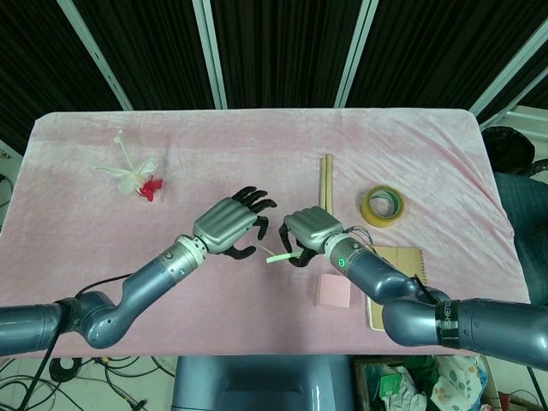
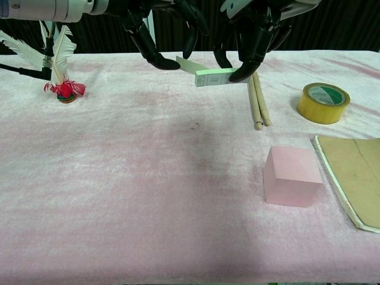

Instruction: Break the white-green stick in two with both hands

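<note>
Covering my table (image 1: 103, 282) is pink cloth, dark curtains behind. Upper left: one feathered shuttlecock (image 1: 137, 174). Centre: my left hand (image 1: 229, 223), spread, empty; the white-green stick (image 2: 208, 74), pinched by my right hand (image 1: 310, 231). Right: two wooden sticks (image 1: 325, 180), one tape roll (image 1: 382, 205), one pink block (image 1: 334, 291), one notebook (image 1: 396, 282).

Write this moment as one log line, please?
stage: mid-air grip | right hand: holds white-green stick | left hand: at other end, grip unclear | stick: unbroken

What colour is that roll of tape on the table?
Yellow tape, with a green-and-white inner label; the chest view shows it best.
</note>
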Tool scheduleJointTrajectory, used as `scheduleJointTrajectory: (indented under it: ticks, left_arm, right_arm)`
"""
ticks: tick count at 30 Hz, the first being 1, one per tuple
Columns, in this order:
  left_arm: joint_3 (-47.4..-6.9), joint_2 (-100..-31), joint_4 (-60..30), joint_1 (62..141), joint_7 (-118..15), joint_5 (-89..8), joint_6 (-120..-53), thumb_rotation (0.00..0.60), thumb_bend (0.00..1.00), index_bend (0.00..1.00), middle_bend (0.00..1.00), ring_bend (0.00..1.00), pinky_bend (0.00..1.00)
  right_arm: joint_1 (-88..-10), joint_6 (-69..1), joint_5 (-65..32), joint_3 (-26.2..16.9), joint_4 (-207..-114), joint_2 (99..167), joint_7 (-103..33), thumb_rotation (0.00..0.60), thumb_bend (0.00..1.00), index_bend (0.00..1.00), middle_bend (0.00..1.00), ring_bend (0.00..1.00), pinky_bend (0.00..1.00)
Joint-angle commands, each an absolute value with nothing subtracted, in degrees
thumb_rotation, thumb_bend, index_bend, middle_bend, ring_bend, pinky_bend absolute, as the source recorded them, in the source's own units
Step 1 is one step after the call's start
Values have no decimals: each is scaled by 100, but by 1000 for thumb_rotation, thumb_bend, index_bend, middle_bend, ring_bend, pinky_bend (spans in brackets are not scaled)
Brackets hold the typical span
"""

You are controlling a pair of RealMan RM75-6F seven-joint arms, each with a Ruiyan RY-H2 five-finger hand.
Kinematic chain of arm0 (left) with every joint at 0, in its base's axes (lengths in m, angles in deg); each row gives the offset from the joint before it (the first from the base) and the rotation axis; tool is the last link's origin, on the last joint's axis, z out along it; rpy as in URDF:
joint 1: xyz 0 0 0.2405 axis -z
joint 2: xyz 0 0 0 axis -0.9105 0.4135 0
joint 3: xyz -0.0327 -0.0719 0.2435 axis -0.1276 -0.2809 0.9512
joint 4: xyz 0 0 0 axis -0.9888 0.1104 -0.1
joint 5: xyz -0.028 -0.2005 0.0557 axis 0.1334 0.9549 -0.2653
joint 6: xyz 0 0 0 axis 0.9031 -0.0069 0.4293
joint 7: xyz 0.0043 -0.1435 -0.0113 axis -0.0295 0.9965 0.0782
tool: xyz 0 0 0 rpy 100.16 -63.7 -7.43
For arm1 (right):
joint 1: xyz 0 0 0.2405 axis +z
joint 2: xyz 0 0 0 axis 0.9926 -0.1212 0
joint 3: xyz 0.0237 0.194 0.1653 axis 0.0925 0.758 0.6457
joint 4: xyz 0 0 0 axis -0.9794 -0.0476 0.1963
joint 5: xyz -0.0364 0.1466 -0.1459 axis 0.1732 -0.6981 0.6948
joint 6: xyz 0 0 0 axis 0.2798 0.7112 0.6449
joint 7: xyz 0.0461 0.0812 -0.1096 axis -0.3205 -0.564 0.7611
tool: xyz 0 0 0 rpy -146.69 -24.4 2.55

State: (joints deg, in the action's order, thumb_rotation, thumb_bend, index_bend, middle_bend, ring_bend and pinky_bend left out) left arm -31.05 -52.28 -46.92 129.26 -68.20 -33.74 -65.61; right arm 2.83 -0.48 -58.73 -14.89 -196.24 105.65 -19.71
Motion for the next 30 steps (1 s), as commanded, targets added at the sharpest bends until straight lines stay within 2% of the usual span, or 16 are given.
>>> scheduleJointTrajectory:
  ticks: [1,22,30]
  left_arm:
    - [-3108,-5234,-4695,12932,-6809,-3373,-6569,600,335,516,134,0,0]
    - [-3057,-5247,-4665,12989,-6831,-3288,-6606,600,335,521,137,0,0]
    - [-3049,-5287,-4643,13018,-6824,-3279,-6603,600,388,537,142,0,0]
  right_arm:
    - [292,-49,-5865,-1502,-19624,10559,-1988,600,482,748,1000,1000,979]
    - [349,-12,-5786,-1553,-19625,10537,-2129,600,483,752,1000,1000,979]
    - [368,16,-5759,-1571,-19618,10537,-2178,600,484,753,1000,1000,980]
